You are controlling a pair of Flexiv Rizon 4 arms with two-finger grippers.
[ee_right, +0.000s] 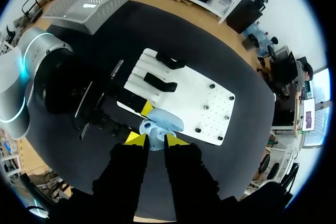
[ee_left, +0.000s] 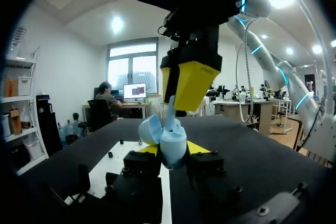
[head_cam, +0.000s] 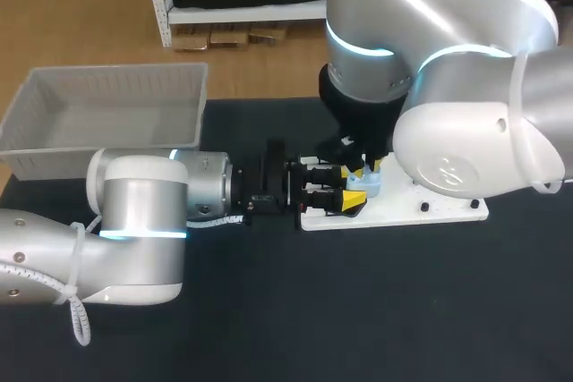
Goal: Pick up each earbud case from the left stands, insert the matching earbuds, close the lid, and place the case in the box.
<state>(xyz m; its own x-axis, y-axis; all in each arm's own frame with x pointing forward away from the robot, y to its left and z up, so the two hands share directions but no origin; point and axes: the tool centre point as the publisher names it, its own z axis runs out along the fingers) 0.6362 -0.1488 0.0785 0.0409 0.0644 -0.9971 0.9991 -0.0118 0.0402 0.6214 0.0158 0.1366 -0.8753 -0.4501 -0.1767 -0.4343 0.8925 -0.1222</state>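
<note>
A light blue earbud case (ee_left: pixel 171 142) with its lid open is held level over the white board (head_cam: pixel 430 207), and my left gripper (ee_left: pixel 170 151) is shut on it from both sides. From above, my right gripper (ee_left: pixel 190 85) comes straight down on the case, shut on a pale earbud (ee_left: pixel 171 104) whose lower end is in the open case. In the right wrist view the case (ee_right: pixel 167 120) lies just ahead of the right gripper (ee_right: pixel 155 140). In the head view both grippers meet at the board's left end, where the case (head_cam: pixel 371 187) shows only partly.
A grey basket (head_cam: pixel 107 100) stands at the table's back left. Two black stands (ee_right: pixel 160 82) sit on the left part of the white board (ee_right: pixel 205 103), with small black pegs further along it. Dark table surface spreads all round.
</note>
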